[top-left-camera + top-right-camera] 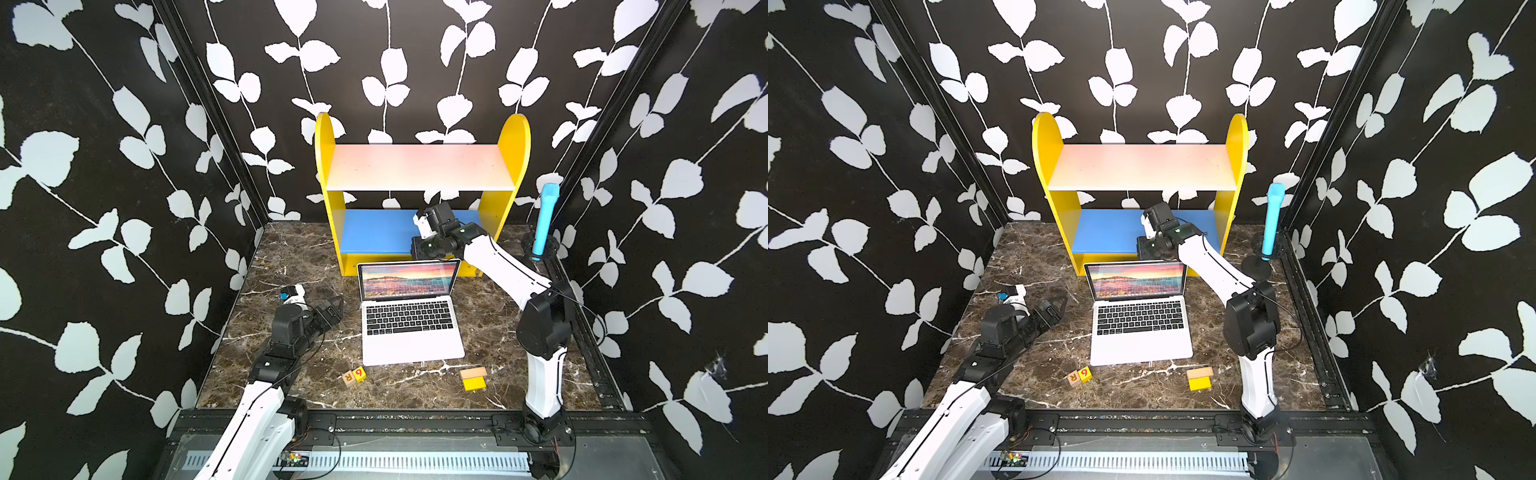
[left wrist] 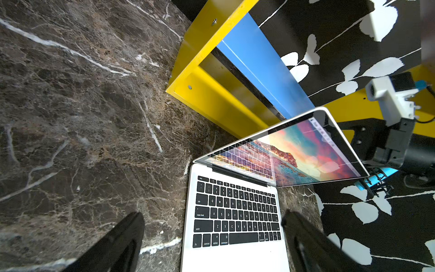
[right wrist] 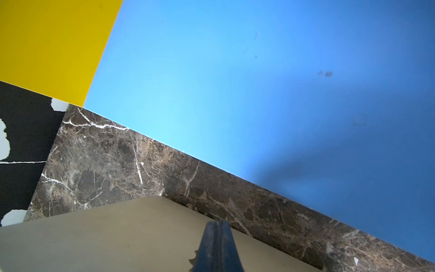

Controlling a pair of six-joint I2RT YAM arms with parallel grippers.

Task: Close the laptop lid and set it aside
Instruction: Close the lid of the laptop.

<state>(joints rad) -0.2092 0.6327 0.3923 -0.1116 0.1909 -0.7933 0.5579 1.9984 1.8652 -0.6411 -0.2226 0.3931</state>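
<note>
The laptop (image 1: 411,345) (image 1: 1140,347) lies open on the middle of the marble table, keyboard toward the front. The laptop lid (image 1: 406,279) (image 1: 1139,279) leans forward, its sunset screen lit. My right gripper (image 3: 217,227) is shut, its tips resting on the grey outside of the lid (image 3: 106,235) near the top edge; in both top views it sits just behind the lid (image 1: 419,251). My left gripper (image 1: 334,309) (image 2: 211,219) is open, well above the table at the laptop's left side. Its black fingers (image 2: 131,235) frame the laptop in the left wrist view and hold nothing.
A yellow shelf unit (image 1: 326,166) with a blue lower board (image 3: 259,82) stands right behind the laptop. A blue microphone on a black stand (image 1: 546,220) is at the back right. Letter cubes (image 1: 354,376) and a yellow and a wooden block (image 1: 473,379) lie in front.
</note>
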